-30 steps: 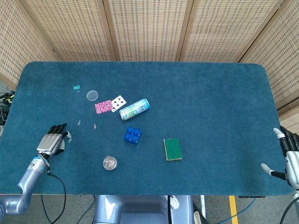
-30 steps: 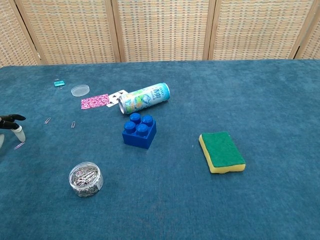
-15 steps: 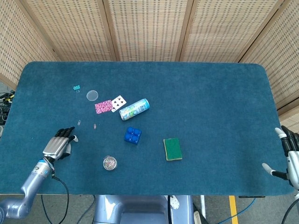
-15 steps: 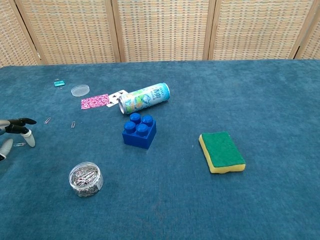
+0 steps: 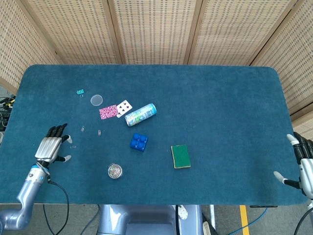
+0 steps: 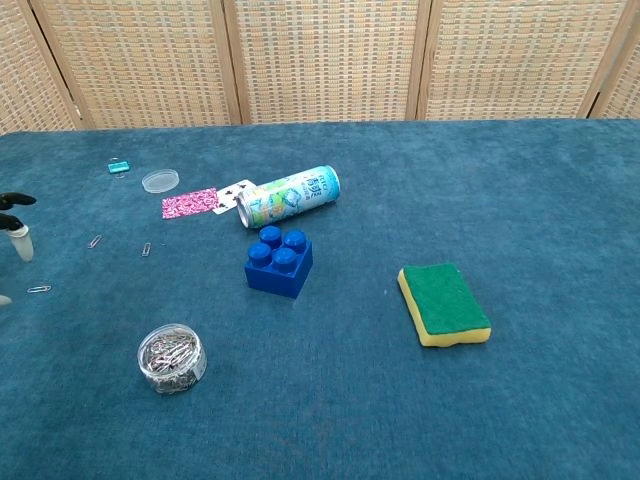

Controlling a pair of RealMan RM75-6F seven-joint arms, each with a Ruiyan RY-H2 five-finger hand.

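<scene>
My left hand [image 5: 51, 147] hovers over the table's left front with its fingers spread and nothing in it. Only its fingertips [image 6: 14, 222] show at the chest view's left edge. A loose paper clip [image 5: 73, 147] [image 6: 39, 289] lies just beside the thumb, apart from it. My right hand [image 5: 303, 166] hangs off the table's right front corner, fingers apart and empty. It is outside the chest view.
On the blue cloth [image 5: 220, 112] lie a can [image 5: 140, 114] on its side, a blue brick [image 5: 139, 142], a green sponge [image 5: 181, 156], a jar of paper clips [image 5: 115, 171], its lid [image 5: 97, 100], two cards [image 5: 108, 112], a teal clip [image 5: 80, 91] and three loose clips [image 6: 95, 241].
My left hand reached right toward the loose paper clip with curled fingers, then drew back left and spread its fingers. The clip stays on the cloth. The right hand barely moved.
</scene>
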